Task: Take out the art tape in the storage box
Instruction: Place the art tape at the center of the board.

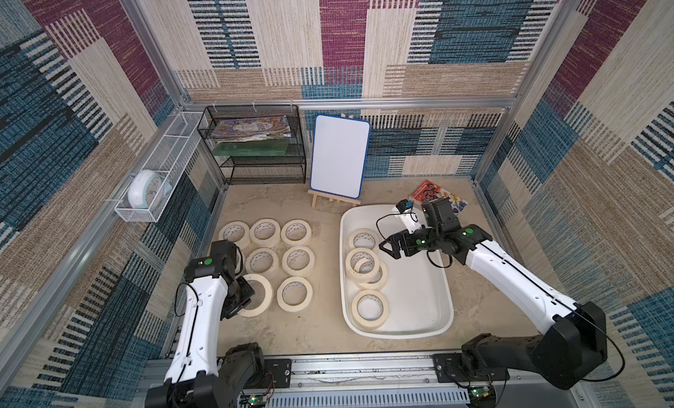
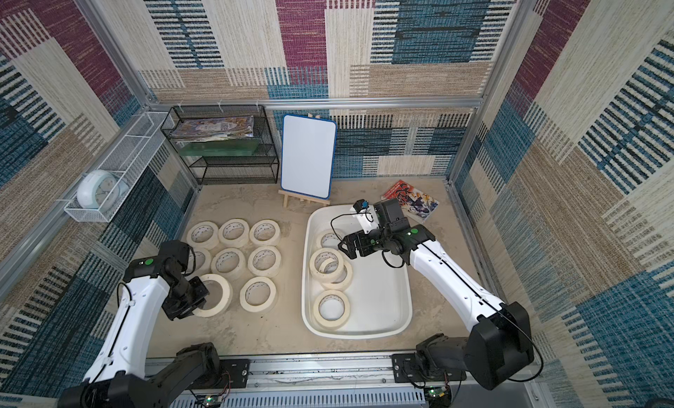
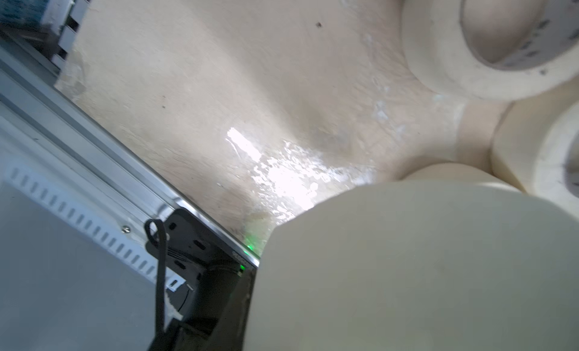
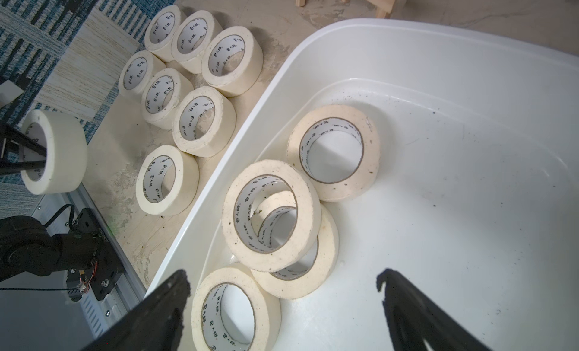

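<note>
at the back of the table you have a black wire rack with books on its top shelf. a white wire basket hangs on the left wall with a small clock in it. a white board leans on a little wooden stand, and a picture book lies flat just behind the storage box. the box sits on the right side of the table. your right arm reaches over it from the right. the right gripper hangs above the far part of the box with its jaws wide apart and nothing in them. in the right wrist view its fingers stand on either side of the rolls below. four rolls of art tape are in the box, along its left side. in the middle of the four, the top roll leans on another one and hides part of it. seven more rolls lie flat and close together on the table left of the box. your left arm covers part of one of them from above. the left gripper is clamped on the wall of the held roll, at the near left corner of that group, with a finger in its hole. i cannot tell if that roll touches the table. each roll is a wide cream ring, white inside with small dark print. the rolls and the box floor have tiny dark specks on them.
</note>
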### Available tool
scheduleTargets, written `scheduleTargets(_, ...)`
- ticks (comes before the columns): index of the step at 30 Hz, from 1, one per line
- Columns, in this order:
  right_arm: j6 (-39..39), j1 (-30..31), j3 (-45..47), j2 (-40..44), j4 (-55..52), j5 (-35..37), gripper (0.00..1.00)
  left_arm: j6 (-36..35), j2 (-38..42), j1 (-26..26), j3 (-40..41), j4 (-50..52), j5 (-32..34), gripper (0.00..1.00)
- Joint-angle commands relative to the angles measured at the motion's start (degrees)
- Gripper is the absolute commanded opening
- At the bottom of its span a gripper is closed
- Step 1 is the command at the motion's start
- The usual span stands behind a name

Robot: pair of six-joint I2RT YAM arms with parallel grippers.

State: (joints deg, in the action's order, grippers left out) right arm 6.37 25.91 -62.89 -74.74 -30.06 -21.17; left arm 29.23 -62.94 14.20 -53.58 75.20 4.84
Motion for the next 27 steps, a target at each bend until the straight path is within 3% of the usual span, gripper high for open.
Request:
scheduleTargets(1,-0.44,0.01,0.14,1.00,1.72,-0.73,0.99,-8.68,-4.30,1.04,0.87,1.91,-6.03,0.00)
scheduleTargets(8,-0.83,-0.01,0.14,2.61,1.84,-0.89,0.99,-9.57,-15.54,1.08,1.16,-0.71,-6.02,0.00)
scheduleTargets(14,-0.97,0.00,0.23,5.14,1.80,-1.07,0.99,-11.17,-31.51,1.47,-3.85,1.01,-3.78,0.04)
scheduleTargets(17,-0.92,0.02,0.32,5.99,2.07,-1.55,0.99,-10.59,-34.04,1.96,-6.18,2.23,-0.89,0.02)
scheduleTargets(20,-0.75,-0.02,0.32,6.44,2.29,-2.42,0.99,-10.02,-35.40,2.72,-10.69,3.58,2.93,0.07)
scheduleTargets(22,-0.66,-0.02,0.36,6.79,2.39,-2.82,0.99,-9.58,-36.92,2.01,-15.27,4.90,10.63,0.09)
scheduleTargets(27,-0.58,0.02,0.49,6.98,2.55,-2.13,0.99,-10.51,-43.19,1.22,-16.35,3.24,9.69,0.08)
